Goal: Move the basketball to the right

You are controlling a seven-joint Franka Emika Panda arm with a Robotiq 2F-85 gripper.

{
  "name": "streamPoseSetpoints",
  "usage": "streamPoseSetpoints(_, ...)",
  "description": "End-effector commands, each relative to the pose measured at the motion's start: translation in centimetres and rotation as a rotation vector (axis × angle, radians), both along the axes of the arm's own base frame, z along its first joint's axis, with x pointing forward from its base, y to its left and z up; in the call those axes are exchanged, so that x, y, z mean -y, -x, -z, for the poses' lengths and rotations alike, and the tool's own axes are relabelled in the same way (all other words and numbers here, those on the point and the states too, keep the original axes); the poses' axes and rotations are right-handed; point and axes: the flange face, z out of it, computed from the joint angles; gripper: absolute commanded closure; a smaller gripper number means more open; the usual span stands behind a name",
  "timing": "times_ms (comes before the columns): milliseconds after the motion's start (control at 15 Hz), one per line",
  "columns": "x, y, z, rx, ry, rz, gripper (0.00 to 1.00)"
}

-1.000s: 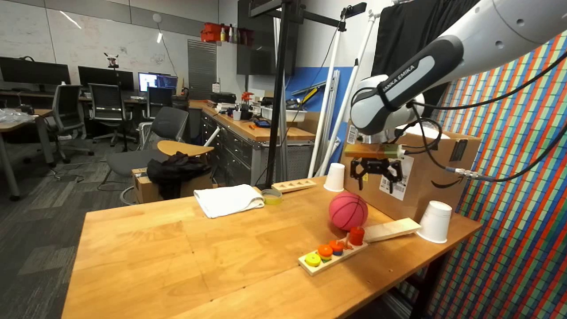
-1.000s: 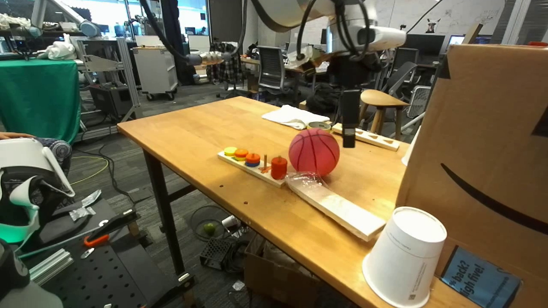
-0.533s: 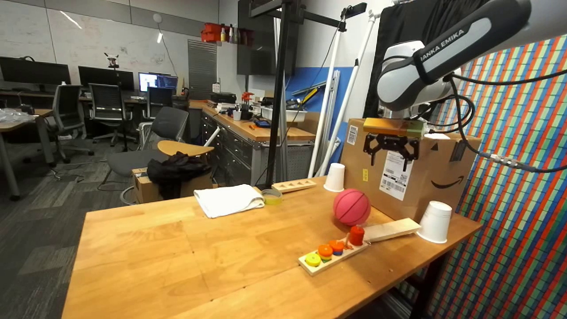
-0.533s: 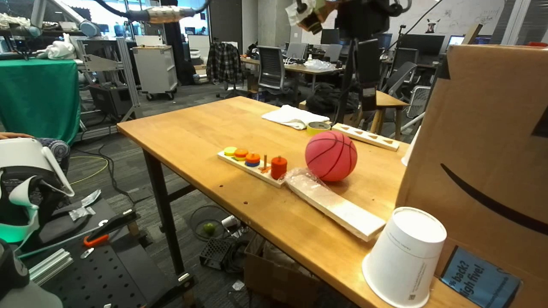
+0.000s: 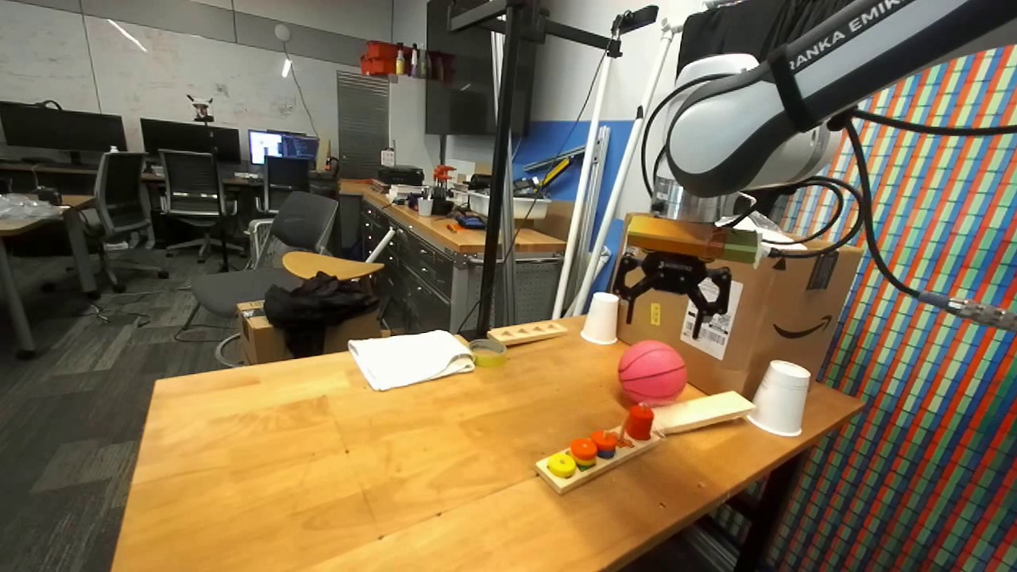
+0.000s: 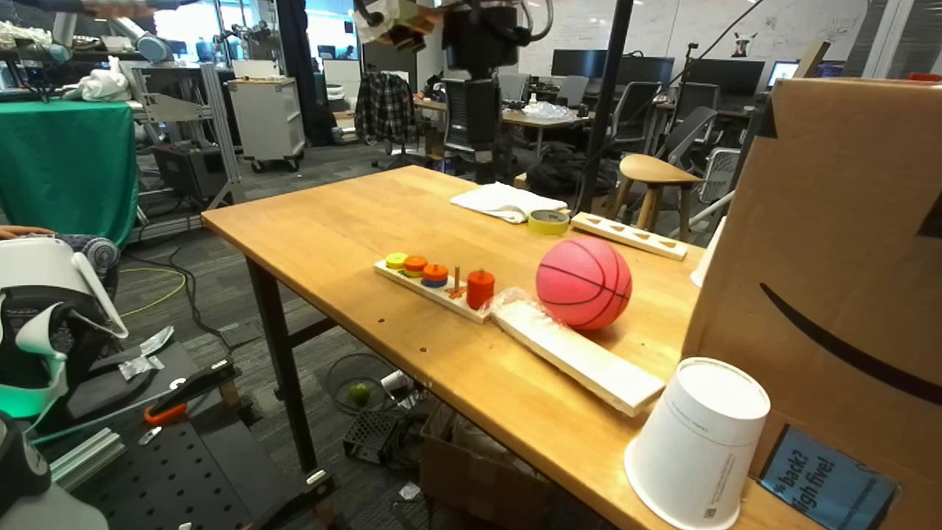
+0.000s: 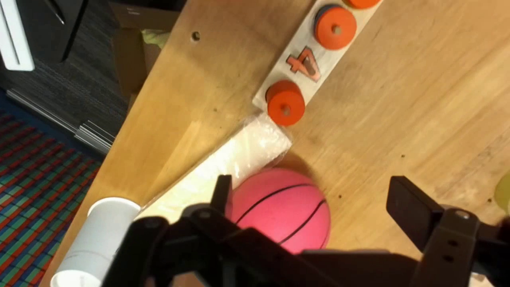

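One white cloth (image 5: 409, 359): lies folded by the far edge of the wooden table (image 5: 270, 461).
Tape roll (image 5: 489, 355): just beside the cloth, yellow around the outside.
Wood strip (image 5: 527, 334): lies flat, with a row of triangle holes.
Ring board (image 7: 327, 59): has yellow, orange and red rings (image 5: 640, 423) on it, and I can see a number 4 (image 7: 295, 64).
Back cup (image 5: 601, 319): white and upside down, just beside a big brown box (image 5: 763, 349).
Basketball (image 5: 652, 373): pink, on the table near the box, right beside a flat board (image 5: 703, 411); from here I can't tell if they touch.
Gripper (image 5: 663, 325): up in the air, higher than the basketball, with its black fingers (image 7: 412, 211) spread wide and only air between them.
Flat board: pale wood, with crinkly clear wrap (image 6: 515, 300) on the end near the red rings.
Brown box: stands tall, with a white label (image 5: 719, 338) on its side.
Front cup (image 5: 782, 399): upside down too, by the flat board's other end.
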Motion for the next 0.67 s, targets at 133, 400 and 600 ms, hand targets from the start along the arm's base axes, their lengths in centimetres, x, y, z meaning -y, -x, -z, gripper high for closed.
streamPoseSetpoints(133,-2.9,1.5,1.6,-0.028,-0.031,-0.082,0.00)
streamPoseSetpoints(400,-2.3,1.0,3.6,-0.067,-0.027,-0.101,0.00)
streamPoseSetpoints(600,-1.5,0.3,5.7,-0.106,-0.036,-0.114,0.00)
